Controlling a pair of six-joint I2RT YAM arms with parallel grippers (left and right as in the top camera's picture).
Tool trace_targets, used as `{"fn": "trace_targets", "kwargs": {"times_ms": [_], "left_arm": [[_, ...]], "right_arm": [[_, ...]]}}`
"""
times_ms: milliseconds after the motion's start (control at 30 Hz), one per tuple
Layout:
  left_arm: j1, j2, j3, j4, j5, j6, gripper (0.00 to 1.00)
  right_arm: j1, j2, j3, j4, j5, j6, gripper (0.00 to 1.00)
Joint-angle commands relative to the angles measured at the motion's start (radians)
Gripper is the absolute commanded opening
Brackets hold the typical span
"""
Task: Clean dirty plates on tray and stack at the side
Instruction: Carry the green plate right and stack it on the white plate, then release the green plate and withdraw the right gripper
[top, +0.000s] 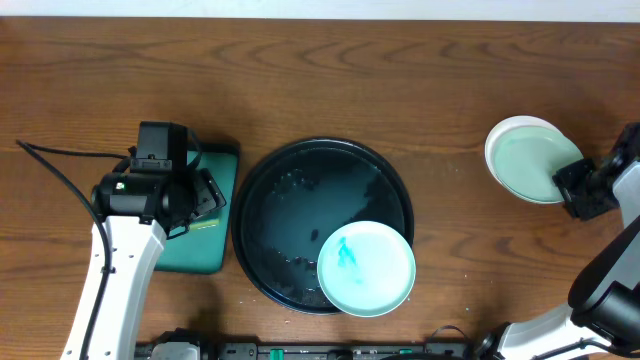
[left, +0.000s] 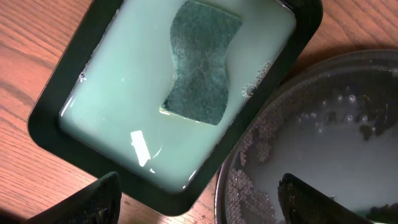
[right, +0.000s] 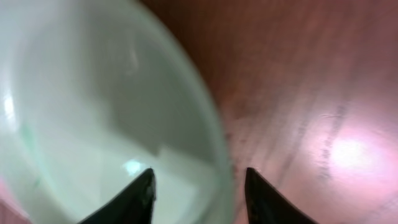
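Logging right gripper (right: 199, 186) at 3 o'clock of table (top: 320, 60): jaws partway apart astride rim of mint plate (top: 535, 168), pinching nothing. Judged a let-go, since plate lies flat and needs no hold. Mint plate atop white plate (top: 508, 128), shifted toward 5 o'clock, making a stack of two at the side, well apart from tray (top: 290, 200). Third plate (top: 366, 268) at tray's 4 o'clock, lapping onto rim, teal smear showing; judged not yet wiped, likely next. Left gripper (left: 199, 196) at 9 o'clock of tray, jaws at full spread, empty, hanging above sponge tray (left: 50, 118); probably poised there for sponge (left: 202, 62), which lies flat in milky liquid (left: 112, 93) toward far end. Droplets (left: 255, 149) beaded on tray floor near its 9 o'clock rim. Bare dark wood, grain running 9 to 3 o'clock, glossy glare under right wrist. Cable (top: 55, 165) trailing off at 9 o'clock. No room visible beyond table.
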Motion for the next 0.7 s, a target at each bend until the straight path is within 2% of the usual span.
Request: {"fn": "trace_targets", "kwargs": {"times_ms": [0, 100, 267, 433, 533, 667], "left_arm": [[-0.003, -0.003, -0.006, -0.005, -0.005, 0.017, 0.81], [-0.003, -0.003, -0.006, -0.005, -0.005, 0.017, 0.81], [-0.003, -0.003, -0.006, -0.006, -0.005, 0.017, 0.81], [-0.003, -0.003, -0.006, -0.006, -0.005, 0.017, 0.81], [-0.003, -0.003, -0.006, -0.006, -0.005, 0.017, 0.81], [-0.003, -0.003, -0.006, -0.005, -0.005, 0.017, 0.81]], "right_arm": [[-0.002, 0.008, 0.002, 0.003, -0.069, -0.047, 0.46], [0.003, 0.008, 0.002, 0.016, -0.11, -0.083, 0.47], [0.024, 0.008, 0.006, 0.046, -0.16, -0.124, 0.29], [0.037, 0.008, 0.006, 0.043, -0.161, -0.141, 0.25], [0.049, -0.01, 0.006, 0.034, -0.165, -0.141, 0.14], [0.088, -0.089, 0.007, 0.034, -0.206, -0.182, 0.17]]}}
